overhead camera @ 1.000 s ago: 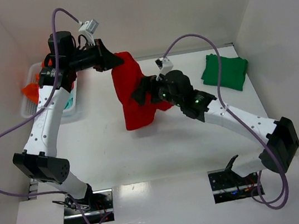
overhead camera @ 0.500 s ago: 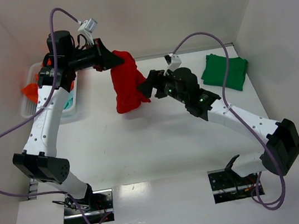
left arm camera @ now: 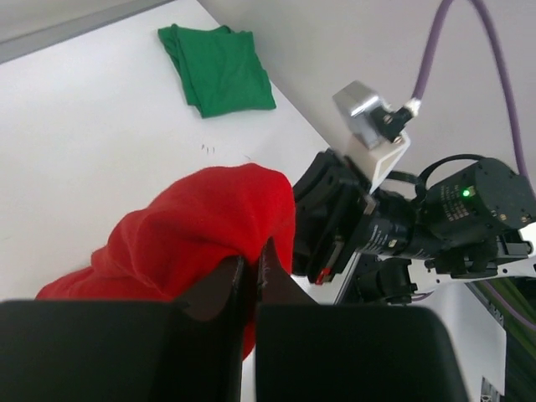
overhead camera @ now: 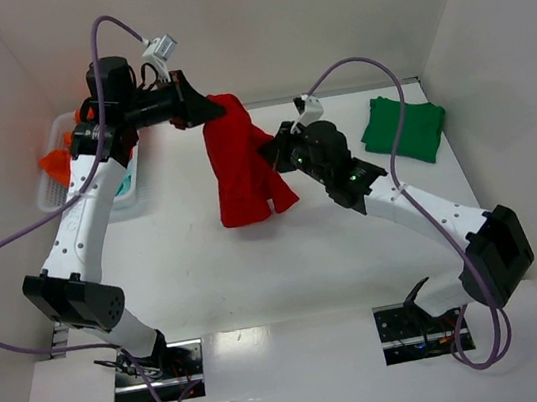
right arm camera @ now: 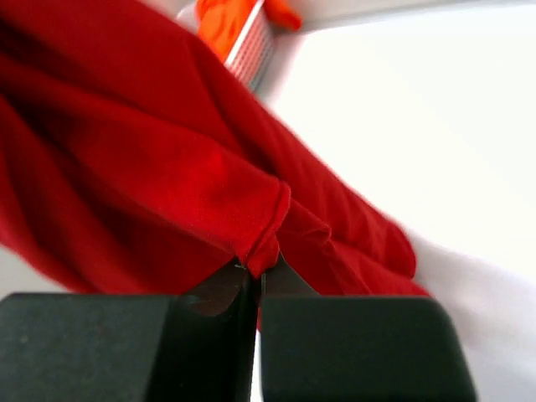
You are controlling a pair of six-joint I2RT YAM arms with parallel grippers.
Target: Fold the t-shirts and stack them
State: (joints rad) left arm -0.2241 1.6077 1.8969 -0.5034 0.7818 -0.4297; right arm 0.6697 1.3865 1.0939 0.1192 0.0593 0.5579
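Note:
The big red t-shirt [overhead camera: 238, 165] hangs in a bunch above the middle of the table. My left gripper [overhead camera: 206, 109] is shut on its top edge, with the cloth [left arm camera: 201, 226] pinched between the jaws. My right gripper [overhead camera: 269, 150] is shut on a hemmed edge of the same red shirt [right arm camera: 167, 167] at its right side. A folded dark green t-shirt [overhead camera: 403, 127] lies flat at the back right, seen too as a green shirt [left arm camera: 219, 69] in the left wrist view. An orange t-shirt [overhead camera: 57, 164] and a bit of pale teal cloth [overhead camera: 123, 185] sit in the basket at the left.
The white lattice basket [overhead camera: 51, 198] stands at the back left against the wall, and its rim [right arm camera: 251, 52] shows in the right wrist view. White walls close the table on three sides. Purple cables loop over both arms.
My right gripper has closed on the red shirt's hem; a second ago it stood open beside the cloth. The hanging shirt shifted and swung a little. The left arm held still.

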